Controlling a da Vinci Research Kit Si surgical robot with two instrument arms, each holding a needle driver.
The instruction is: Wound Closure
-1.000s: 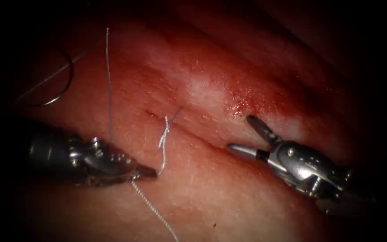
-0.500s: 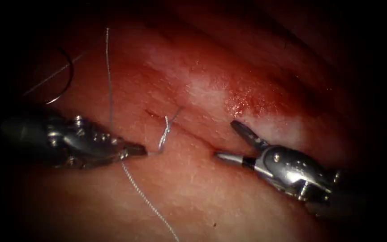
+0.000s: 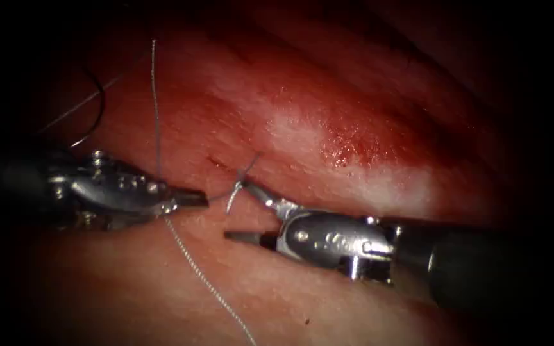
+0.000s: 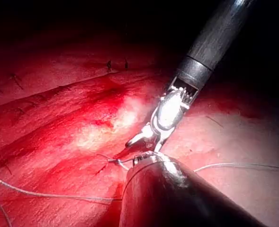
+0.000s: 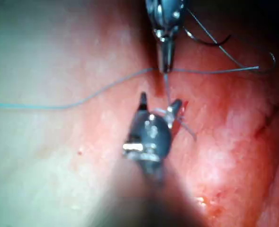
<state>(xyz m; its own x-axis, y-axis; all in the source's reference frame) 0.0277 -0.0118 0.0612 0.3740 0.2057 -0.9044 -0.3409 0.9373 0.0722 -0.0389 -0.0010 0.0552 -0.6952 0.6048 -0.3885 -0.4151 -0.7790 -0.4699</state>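
My left tool [image 3: 199,198] lies left of the cut [image 3: 302,205], its jaws shut on the short thread end that leaves the stitch [image 3: 238,182]. My right tool [image 3: 238,211] stands open beside the stitch, one jaw touching the thread there, the other low over the tissue, holding nothing. The curved needle [image 3: 102,106] lies free on the tissue at the far left, not in it, with long thread [image 3: 156,128] trailing down past the left tool. In the right wrist view the open right tool [image 5: 159,101] faces the left tool [image 5: 166,66]. In the left wrist view the right tool [image 4: 135,141] reaches the stitch.
Red fluid [image 3: 354,144] glistens on the pale tissue [image 3: 379,186] right of the cut. Loose thread [image 3: 213,291] runs toward the near edge. In the left wrist view, thread [image 4: 44,194] lies across the tissue and older stitches [image 4: 109,64] sit further off.
My right tool has moved left, jaws still open, up to the stitch. My left tool has drawn up and to the left with the thread end, pulling it straight.
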